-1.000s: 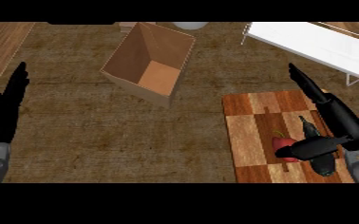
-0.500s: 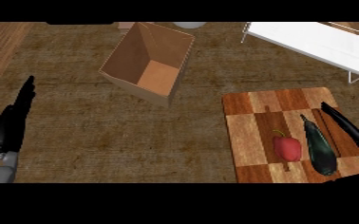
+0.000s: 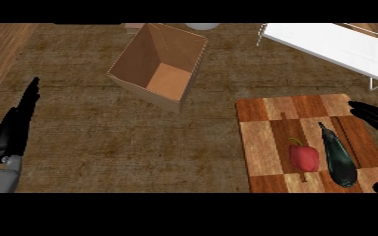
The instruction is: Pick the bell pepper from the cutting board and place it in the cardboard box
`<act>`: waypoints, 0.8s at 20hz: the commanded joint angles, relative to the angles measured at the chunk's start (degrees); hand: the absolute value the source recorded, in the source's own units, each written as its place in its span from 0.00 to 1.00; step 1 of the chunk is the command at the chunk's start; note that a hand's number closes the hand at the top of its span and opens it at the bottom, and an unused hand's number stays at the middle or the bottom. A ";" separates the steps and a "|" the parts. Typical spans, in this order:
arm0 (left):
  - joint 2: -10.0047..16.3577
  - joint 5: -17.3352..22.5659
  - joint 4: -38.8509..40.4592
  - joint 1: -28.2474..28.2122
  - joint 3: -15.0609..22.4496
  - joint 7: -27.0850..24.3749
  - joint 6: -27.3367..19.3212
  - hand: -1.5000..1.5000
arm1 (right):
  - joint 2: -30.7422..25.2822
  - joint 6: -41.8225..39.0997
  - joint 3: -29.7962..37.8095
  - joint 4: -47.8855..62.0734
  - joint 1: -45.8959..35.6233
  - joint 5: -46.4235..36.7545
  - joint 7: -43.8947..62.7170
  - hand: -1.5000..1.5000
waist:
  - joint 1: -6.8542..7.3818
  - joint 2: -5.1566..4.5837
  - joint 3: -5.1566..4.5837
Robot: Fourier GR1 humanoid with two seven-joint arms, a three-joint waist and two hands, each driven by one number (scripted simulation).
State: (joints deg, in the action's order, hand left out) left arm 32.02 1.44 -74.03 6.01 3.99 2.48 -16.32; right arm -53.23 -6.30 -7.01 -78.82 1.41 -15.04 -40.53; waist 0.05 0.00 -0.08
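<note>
Head view looks steeply down on a brown counter (image 3: 96, 145). At its left edge the left hand (image 3: 16, 127) rests, flat and wide, fingers straight and pointing away from the robot, holding nothing. Only a small black part of the right hand (image 3: 365, 111) shows at the right edge, over the far right corner of the cutting board (image 3: 260, 140); whether it is wide or closed cannot be told. The bell pepper (image 3: 304, 157), red with a short stem, lies on the board, nearer the robot than the right hand and to that hand's left, apart from it. Just to the pepper's right, between it and the board's right edge, lies a dark eggplant (image 3: 338, 155), set lengthwise with its narrow end towards the right hand; whether pepper and eggplant touch cannot be told. The cardboard box (image 3: 168, 45) stands open on the counter, farther from the robot than either hand, between the two and somewhat nearer the left hand's side, well apart from the board. Beyond the right hand a white flat object (image 3: 325, 42) lies at the far right.
</note>
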 commanded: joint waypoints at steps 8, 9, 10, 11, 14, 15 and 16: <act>-1.92 -1.87 0.43 0.33 -0.19 -0.33 -0.09 0.50 | -2.35 -11.90 -11.32 -14.15 -6.91 -15.31 27.34 0.00 | 0.18 0.07 -0.02; -1.32 -1.91 -2.74 -1.20 -0.40 1.36 -0.11 0.50 | -4.24 -17.01 -9.85 -9.71 -10.20 -13.65 24.32 0.00 | 0.87 0.01 0.05; -3.10 -2.81 0.85 1.00 -0.23 0.58 -0.55 0.50 | -1.17 -17.45 -11.23 -10.83 -11.10 -15.07 27.27 0.00 | 0.40 -0.07 0.04; -3.43 -3.04 3.93 1.12 -1.00 -2.98 0.27 0.50 | 0.69 -17.18 -11.93 -12.57 -9.44 -15.92 28.16 0.00 | 0.03 -0.05 0.03; -3.46 -3.99 -1.50 -0.64 -1.18 0.54 -0.64 0.50 | 3.38 -18.30 -13.07 -8.41 -13.01 -21.00 30.60 0.00 | 0.54 -0.05 0.08; -3.81 -4.26 1.20 1.92 -1.56 0.95 0.16 0.50 | 4.24 -18.95 -13.03 -9.25 -13.10 -22.02 31.85 0.00 | 0.19 -0.06 0.07; -3.60 -4.49 -2.94 -1.04 -1.33 2.45 0.27 0.50 | 5.28 -17.52 -13.34 -10.81 -10.26 -23.65 32.85 0.00 | 0.16 0.05 0.09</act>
State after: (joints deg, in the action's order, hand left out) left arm 29.29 -1.73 -74.92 5.91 2.84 3.39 -15.98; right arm -51.29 -23.10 -18.91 -89.01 -9.05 -33.93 -11.49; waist 0.38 0.00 -0.04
